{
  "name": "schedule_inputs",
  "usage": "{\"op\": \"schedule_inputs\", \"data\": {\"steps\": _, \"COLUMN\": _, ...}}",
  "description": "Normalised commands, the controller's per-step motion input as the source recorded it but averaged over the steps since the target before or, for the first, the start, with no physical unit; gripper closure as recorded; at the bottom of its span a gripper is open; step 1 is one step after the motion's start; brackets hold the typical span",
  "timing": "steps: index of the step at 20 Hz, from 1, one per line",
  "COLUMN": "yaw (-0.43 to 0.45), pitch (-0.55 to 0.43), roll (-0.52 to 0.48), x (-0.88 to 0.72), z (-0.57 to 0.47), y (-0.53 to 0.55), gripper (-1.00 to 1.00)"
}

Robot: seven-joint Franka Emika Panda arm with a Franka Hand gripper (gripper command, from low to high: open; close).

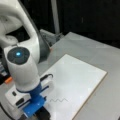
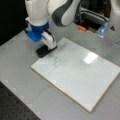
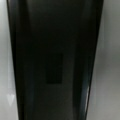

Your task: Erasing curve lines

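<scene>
Right now I see the tool raised above the white board, at the board's edge nearest the arm, and it is open above a black rectangular block that sits flat at that edge. In a front view the same block shows only partly beneath the blue mount, just off the board's corner. The curve lines are intact on the board: a thin dark zigzag of a few small humps, lying just beside the block and apart from it, with bare white surface between them. In a front view the stroke runs along the board close to its near edge. The board itself lies flat on the grey tabletop, and a bright glare patch sits further across it, well apart from the stroke. My wrist view is filled by the dark block, with pale surface showing down either side of it.
</scene>
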Motion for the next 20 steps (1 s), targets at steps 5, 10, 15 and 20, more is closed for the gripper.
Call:
{"op": "schedule_inputs", "data": {"steps": 5, "yaw": 0.139, "pitch": 0.059, "roll": 0.053, "x": -0.06, "z": -0.11, "y": 0.01, "gripper": -1.0}}
{"op": "schedule_inputs", "data": {"steps": 10, "yaw": 0.103, "pitch": 0.037, "roll": 0.072, "x": 0.01, "z": -0.11, "y": -0.03, "gripper": -1.0}}
{"op": "schedule_inputs", "data": {"steps": 15, "yaw": 0.051, "pitch": -0.013, "roll": 0.083, "x": 0.05, "z": -0.12, "y": -0.03, "gripper": -1.0}}
{"op": "schedule_inputs", "data": {"steps": 20, "yaw": 0.019, "pitch": -0.058, "roll": 0.1, "x": 0.07, "z": -0.09, "y": -0.02, "gripper": -1.0}}
